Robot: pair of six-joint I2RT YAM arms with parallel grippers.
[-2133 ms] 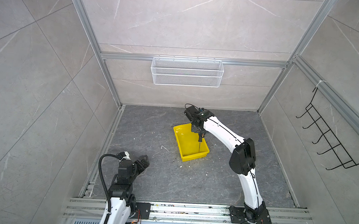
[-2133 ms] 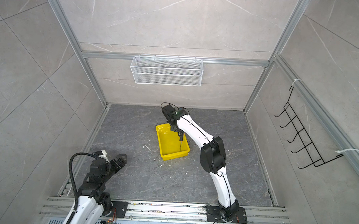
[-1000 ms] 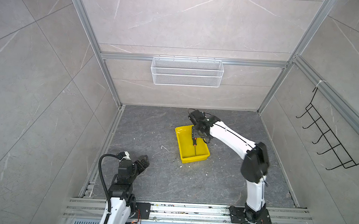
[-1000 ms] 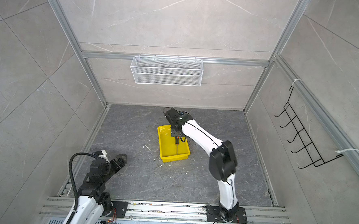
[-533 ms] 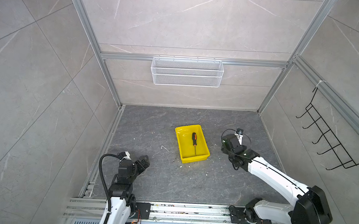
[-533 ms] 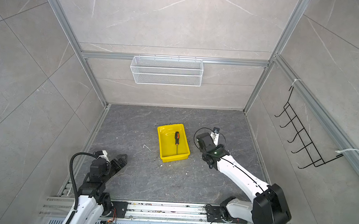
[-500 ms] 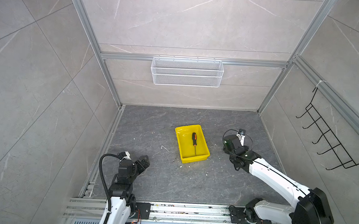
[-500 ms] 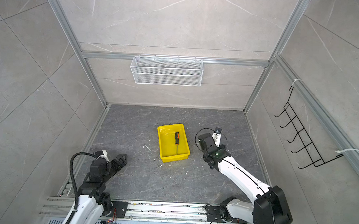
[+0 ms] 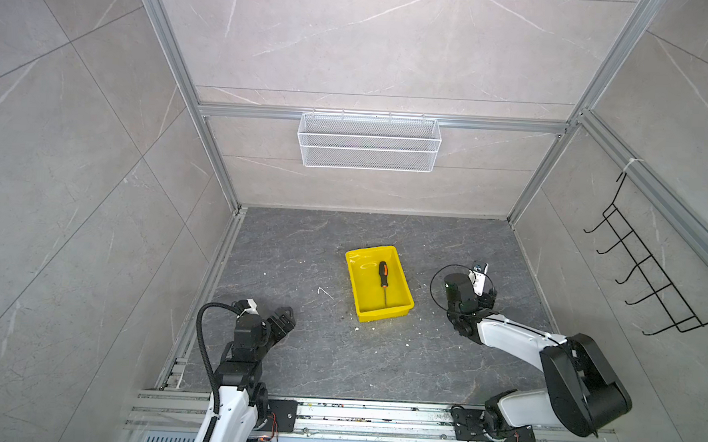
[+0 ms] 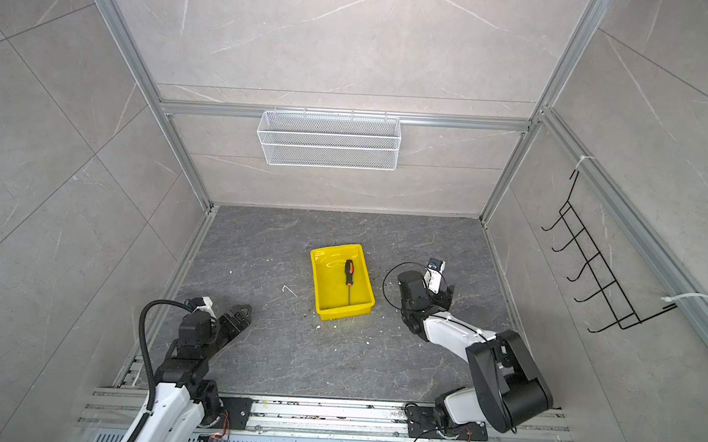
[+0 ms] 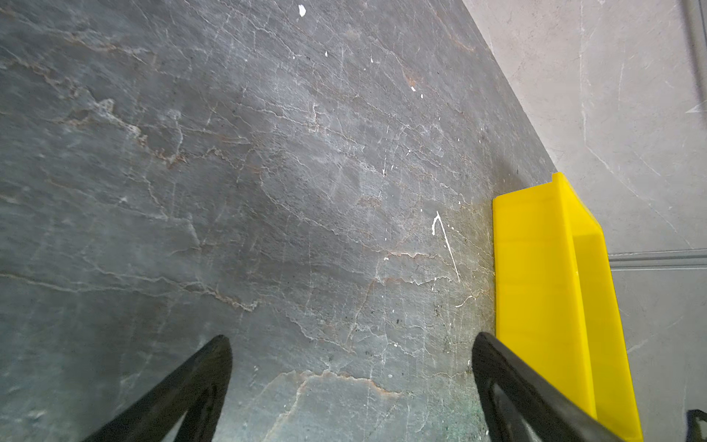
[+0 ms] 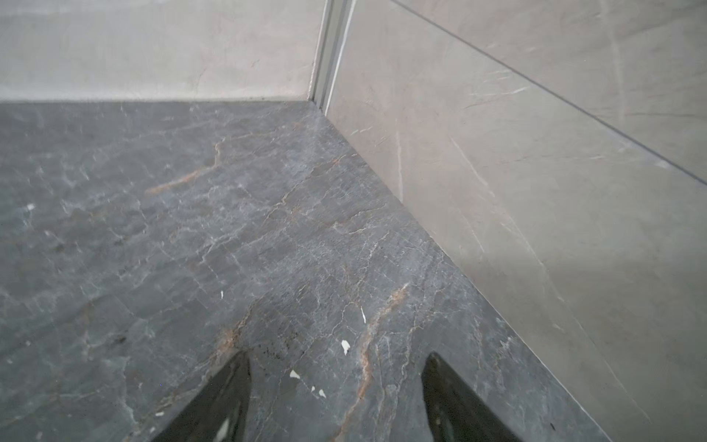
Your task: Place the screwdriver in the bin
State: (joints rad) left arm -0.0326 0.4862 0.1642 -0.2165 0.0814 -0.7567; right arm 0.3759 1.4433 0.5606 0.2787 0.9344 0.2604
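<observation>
Screwdriver point(image 9: 383, 275) point(image 10: 348, 273) is lying flat inside the bin point(image 9: 363, 293) point(image 10: 327, 285), on its floor. It is running roughly along the bin's length, near the middle. The black handle with its orange collar is pointing at the back wall and the shaft tip is pointing at the near rim. Nothing is touching it.

Bin is sitting on the grey floor point(image 9: 301, 248), about centre, slightly skewed. White flecks are lying scattered around its near end.

Right gripper point(image 12: 336, 359) is hanging low over the floor to the right of the bin, clear of it and aimed at the back right corner. In the wrist view its jaws are standing apart, about halfway, with only bare floor between them. It is holding nothing.

Left gripper point(image 11: 352, 344) point(image 9: 288, 315) is sitting near the front left, well apart from the bin and angled toward it. Its jaws are spread wide and gripping nothing. In its wrist view the bin's outer wall point(image 11: 535, 287) is showing just past one finger point(image 11: 509, 367).

Mesh basket point(image 9: 368, 148) is hanging on the back wall and a black hook rack point(image 9: 648, 279) on the right wall.
</observation>
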